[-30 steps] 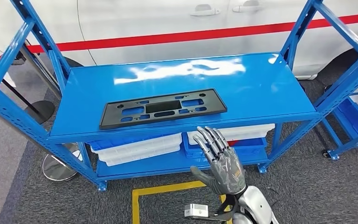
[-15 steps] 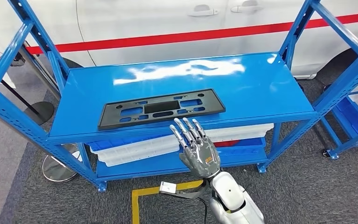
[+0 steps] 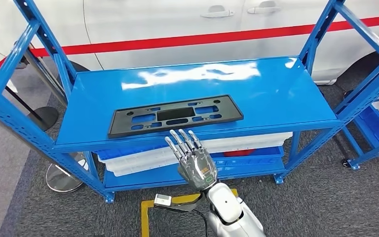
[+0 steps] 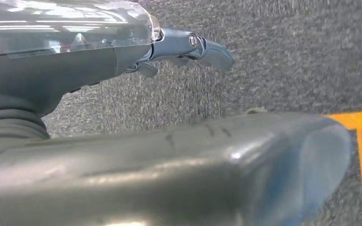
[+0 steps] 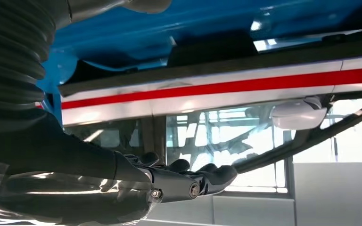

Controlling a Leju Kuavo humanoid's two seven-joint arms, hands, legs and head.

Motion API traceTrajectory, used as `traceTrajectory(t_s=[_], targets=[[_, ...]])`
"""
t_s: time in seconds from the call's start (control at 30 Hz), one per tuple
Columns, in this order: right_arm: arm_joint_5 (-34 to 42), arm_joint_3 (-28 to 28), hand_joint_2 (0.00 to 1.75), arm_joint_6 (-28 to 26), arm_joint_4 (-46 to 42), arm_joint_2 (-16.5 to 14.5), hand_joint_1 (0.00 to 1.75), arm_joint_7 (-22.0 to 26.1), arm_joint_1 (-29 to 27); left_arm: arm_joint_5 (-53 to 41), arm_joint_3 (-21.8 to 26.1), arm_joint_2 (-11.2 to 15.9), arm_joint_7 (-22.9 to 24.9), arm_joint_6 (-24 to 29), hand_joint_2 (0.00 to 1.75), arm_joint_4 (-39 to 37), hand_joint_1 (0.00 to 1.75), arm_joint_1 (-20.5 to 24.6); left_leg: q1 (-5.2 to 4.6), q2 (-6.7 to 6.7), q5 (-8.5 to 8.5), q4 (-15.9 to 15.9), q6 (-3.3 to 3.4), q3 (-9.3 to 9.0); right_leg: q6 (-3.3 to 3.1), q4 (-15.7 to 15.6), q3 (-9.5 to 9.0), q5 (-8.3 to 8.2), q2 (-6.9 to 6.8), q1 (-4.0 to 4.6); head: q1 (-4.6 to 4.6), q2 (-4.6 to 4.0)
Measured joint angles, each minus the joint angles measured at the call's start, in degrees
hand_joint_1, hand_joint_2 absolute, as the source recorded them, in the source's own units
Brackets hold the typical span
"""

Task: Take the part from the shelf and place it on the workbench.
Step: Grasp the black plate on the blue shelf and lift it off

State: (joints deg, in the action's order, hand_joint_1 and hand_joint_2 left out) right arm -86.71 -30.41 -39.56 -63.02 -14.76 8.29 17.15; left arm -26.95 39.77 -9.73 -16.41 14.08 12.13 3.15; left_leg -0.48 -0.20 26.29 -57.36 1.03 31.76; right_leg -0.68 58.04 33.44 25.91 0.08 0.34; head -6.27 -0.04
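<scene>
A: Where have I got the right hand (image 3: 193,159) now?

B: Raised in front of the shelf (image 3: 276,106), just short of its front edge, palm away from us, fingers (image 3: 180,140) straight and slightly apart, nothing in it. The fingertips sit near the front edge of the part (image 3: 175,115) but I see no contact.

A: And the part itself?

B: A flat black plate with cut-outs, lying on the top deck of the shelf, close to the front edge and towards its left half. It's untouched, so I judge the pick has barely begun.

A: How should I take it?

B: It's thin and lies flush on the deck, so I'd bring the fingers over its front edge and draw that edge slightly past the lip of the shelf, then put the thumb underneath. It's long, so I'd grip near its middle, or it may tip once lifted. Keep the wrist low; the right wrist view looks across the top of the deck, so I think the hand is already a bit above the deck's level.

A: The left hand (image 4: 188,47)?

B: Hanging over the grey carpet (image 4: 287,56), away from the shelf, fingers loosely extended and holding nothing, as far as I can see.
</scene>
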Motion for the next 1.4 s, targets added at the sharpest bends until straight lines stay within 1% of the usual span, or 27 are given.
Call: traceTrajectory(t_s=[0.07,0.13,0.2,0.23,0.27,0.3,0.33,0.4,0.43,0.47,0.6,0.67,0.73,0.77,0.8,0.83,0.9,0.97,1.03,1.1,1.13,1.17,1.23,1.27,1.3,1.33,1.4], targets=[[-0.09,-0.06,1.75,-0.03,0.62,-0.42,0.00,-0.39,-0.01,-0.02,0.08,0.01,0.01,-0.19,0.00,0.00,0.00,0.00,0.08,0.05,0.38,-0.23,-0.65,0.00,-0.41,-0.47,-0.29,-0.12,0.10,-0.27,0.00,0.00],[-0.30,-0.14,1.75,-0.07,1.08,-0.87,0.00,-0.83,0.01,-0.12,0.13,0.02,0.00,-0.42,0.00,0.00,0.00,0.02,0.20,0.05,2.30,-3.53,-1.29,1.45,-0.88,-1.05,-0.83,-0.18,0.03,-0.70,-0.01,0.01],[-0.56,-0.21,1.75,-0.10,1.54,-1.17,0.00,-1.27,-0.03,-0.33,0.14,0.02,-0.01,-0.80,0.00,0.00,0.00,-0.03,0.69,0.03,5.49,-10.96,-1.93,5.28,-1.16,-1.14,-1.17,0.10,-0.07,-0.80,-0.02,0.01],[-0.70,-0.21,1.75,-0.12,1.78,-1.21,0.00,-1.50,-0.11,-0.47,0.14,0.02,-0.01,-1.03,0.00,0.00,0.00,-0.10,0.96,0.04,6.52,-14.52,-2.24,7.31,-1.17,-1.11,-1.32,0.28,-0.06,-0.82,-0.02,0.00],[-0.79,-0.21,1.75,-0.13,2.01,-1.22,0.00,-1.74,-0.23,-0.61,0.14,0.03,0.00,-1.20,0.00,0.00,0.00,-0.18,1.22,0.05,6.55,-16.50,-2.50,8.65,-1.11,-1.09,-1.53,0.50,-0.02,-0.85,-0.02,0.00],[-0.86,-0.21,1.75,-0.13,2.23,-1.22,0.00,-1.96,-0.34,-0.75,0.14,0.06,0.02,-1.37,0.00,0.00,0.00,-0.25,1.44,0.06,5.38,-16.15,-2.70,8.87,-0.95,-1.06,-1.84,0.78,0.07,-0.91,-0.02,0.00],[-0.91,-0.21,1.75,-0.14,2.36,-1.22,0.00,-2.12,-0.42,-0.85,0.14,0.10,0.06,-1.50,0.00,0.00,0.00,-0.28,1.62,0.08,3.23,-13.45,-2.82,7.90,-0.75,-1.04,-2.26,1.10,0.15,-1.01,-0.02,0.01],[-0.94,-0.20,1.75,-0.15,2.50,-1.21,0.00,-2.38,-0.48,-1.07,0.14,0.16,0.19,-1.72,0.00,-0.02,0.00,-0.30,1.76,0.11,-0.99,-5.50,-2.85,4.42,-0.15,-0.96,-3.18,1.88,0.27,-1.06,-0.01,0.01],[-0.94,-0.19,1.75,-0.17,2.52,-1.20,0.00,-2.49,-0.49,-1.17,0.14,0.17,0.25,-1.81,0.00,-0.05,0.00,-0.28,1.68,0.09,-1.85,-2.69,-2.60,3.07,0.19,-0.89,-3.42,2.20,0.30,-1.02,-0.01,0.01],[-0.94,-0.18,1.75,-0.21,2.53,-1.18,0.00,-2.60,-0.51,-1.27,0.14,0.17,0.31,-1.89,0.00,-0.08,0.00,-0.25,1.57,0.05,-1.94,-1.18,-2.28,2.36,0.53,-0.88,-3.53,2.41,0.30,-0.93,0.00,0.01],[-0.94,-0.17,1.75,-0.36,2.49,-1.16,0.00,-2.77,-0.66,-1.38,0.15,0.22,0.44,-2.00,0.00,-0.11,0.00,-0.37,1.48,-0.05,-1.02,-0.36,-0.46,1.45,1.70,0.56,-3.37,2.95,0.26,-0.96,0.02,0.01],[-0.92,-0.18,1.75,-0.39,2.47,-1.13,0.00,-2.79,-0.66,-1.44,0.16,0.22,0.45,-2.02,0.00,-0.11,0.00,-0.37,1.43,-0.02,-0.67,-0.09,0.28,0.66,2.03,5.49,-0.79,5.05,0.19,-1.09,0.04,0.01],[-0.82,-0.18,1.75,-0.40,2.48,-0.97,0.00,-2.81,-0.89,-1.60,0.16,0.22,0.46,-2.06,0.00,-0.12,0.00,-0.33,1.16,-0.03,-0.19,-0.09,0.79,0.24,2.15,12.95,4.08,7.71,0.18,-1.06,0.04,0.01],[-0.73,-0.18,1.75,-0.40,2.48,-0.86,0.00,-2.81,-1.07,-1.67,0.16,0.22,0.46,-2.06,0.00,-0.13,0.00,-0.37,0.98,-0.05,0.08,-0.11,0.93,-0.03,2.09,15.44,6.12,8.10,0.18,-1.05,0.04,0.01],[-0.47,-0.17,1.75,-0.40,2.48,-0.77,0.00,-2.69,-1.21,-1.71,0.16,0.22,0.48,-1.96,0.00,-0.13,0.00,-0.46,0.80,-0.10,0.39,-0.12,1.01,-0.38,1.90,15.86,7.16,7.32,0.18,-1.01,0.04,0.01],[0.04,-0.18,1.75,-0.40,2.48,-0.71,0.00,-2.44,-1.28,-1.70,0.18,0.22,0.49,-1.79,0.00,-0.13,0.00,-0.55,0.60,-0.14,0.73,-0.13,1.04,-0.85,1.57,14.01,7.02,5.35,0.18,-0.89,0.04,0.01],[1.37,-0.19,1.75,-0.38,2.46,-0.47,0.00,-2.07,-1.26,-1.94,0.22,0.15,0.43,-1.85,0.00,-0.21,0.00,-0.79,0.29,-0.17,1.44,-0.10,0.99,-1.91,0.34,6.57,4.62,0.21,0.08,-0.37,0.03,0.00],[2.10,-0.22,1.75,-0.31,2.13,0.14,0.00,-2.54,-1.40,-2.63,0.19,0.11,0.23,-2.81,0.00,-0.37,0.00,-0.96,0.23,-0.22,1.98,-0.04,0.62,-2.31,-0.81,1.34,2.93,-1.73,-0.05,0.25,0.05,0.00],[2.14,-0.20,1.75,-0.27,1.38,0.96,0.00,-3.21,-1.91,-3.15,0.10,0.15,0.12,-3.76,0.00,-0.46,0.00,-1.12,0.21,-0.23,2.09,-0.27,-0.07,-2.52,-1.26,0.13,2.52,-1.53,0.01,0.43,0.10,0.00],[2.08,-0.19,1.75,-0.26,0.59,1.46,0.00,-3.45,-2.34,-3.29,0.06,0.32,0.15,-4.16,0.00,-0.46,0.00,-1.37,0.17,-0.14,2.66,-1.26,-0.62,-2.75,-1.39,-0.63,1.42,-1.95,0.15,-0.04,0.09,0.00],[2.03,-0.20,1.75,-0.25,0.29,1.55,0.00,-3.47,-2.39,-3.33,0.04,0.40,0.16,-4.24,0.00,-0.46,0.00,-1.42,0.22,-0.13,3.54,-2.78,-0.91,-2.19,-1.47,-0.95,0.84,-1.92,0.18,-0.33,0.09,0.01],[1.98,-0.21,1.75,-0.24,0.05,1.61,0.00,-3.48,-2.43,-3.38,0.02,0.50,0.17,-4.28,0.00,-0.46,0.00,-1.41,0.38,-0.12,4.92,-5.30,-1.22,-0.96,-1.53,-1.20,0.41,-1.83,0.18,-0.52,0.09,0.02],[1.94,-0.21,1.75,-0.20,-0.17,1.79,0.00,-3.48,-2.60,-3.45,0.00,0.61,0.20,-4.21,0.00,-0.46,0.00,-1.36,0.87,-0.12,8.06,-12.33,-2.13,3.07,-1.62,-1.24,0.12,-1.48,0.14,-0.58,0.09,0.01],[1.93,-0.21,1.75,-0.17,-0.20,1.90,0.00,-3.48,-2.77,-3.45,-0.01,0.66,0.26,-3.87,0.00,-0.46,0.00,-1.40,1.15,-0.11,8.86,-14.88,-2.55,4.82,-1.55,-1.21,0.01,-1.29,0.16,-0.61,0.09,0.01],[1.89,-0.21,1.75,-0.13,-0.21,2.02,0.00,-3.49,-2.94,-3.39,-0.01,0.67,0.32,-3.20,0.00,-0.46,0.00,-1.47,1.41,-0.09,8.56,-15.72,-2.91,5.81,-1.42,-1.14,-0.17,-1.07,0.21,-0.67,0.09,0.01],[1.84,-0.21,1.75,-0.05,-0.23,2.11,0.00,-3.50,-3.05,-3.30,0.00,0.61,0.37,-2.45,0.00,-0.46,0.00,-1.54,1.64,-0.08,7.02,-14.37,-3.16,5.72,-1.24,-1.04,-0.41,-0.84,0.29,-0.79,0.09,0.00],[1.63,-0.26,1.75,0.26,-0.41,2.18,0.00,-3.52,-3.12,-3.11,0.01,0.46,0.12,-1.94,0.00,-0.46,0.00,-1.65,2.04,-0.03,1.97,-7.11,-3.55,3.24,-0.64,-0.73,-0.99,-0.22,0.41,-1.03,0.09,0.01]])
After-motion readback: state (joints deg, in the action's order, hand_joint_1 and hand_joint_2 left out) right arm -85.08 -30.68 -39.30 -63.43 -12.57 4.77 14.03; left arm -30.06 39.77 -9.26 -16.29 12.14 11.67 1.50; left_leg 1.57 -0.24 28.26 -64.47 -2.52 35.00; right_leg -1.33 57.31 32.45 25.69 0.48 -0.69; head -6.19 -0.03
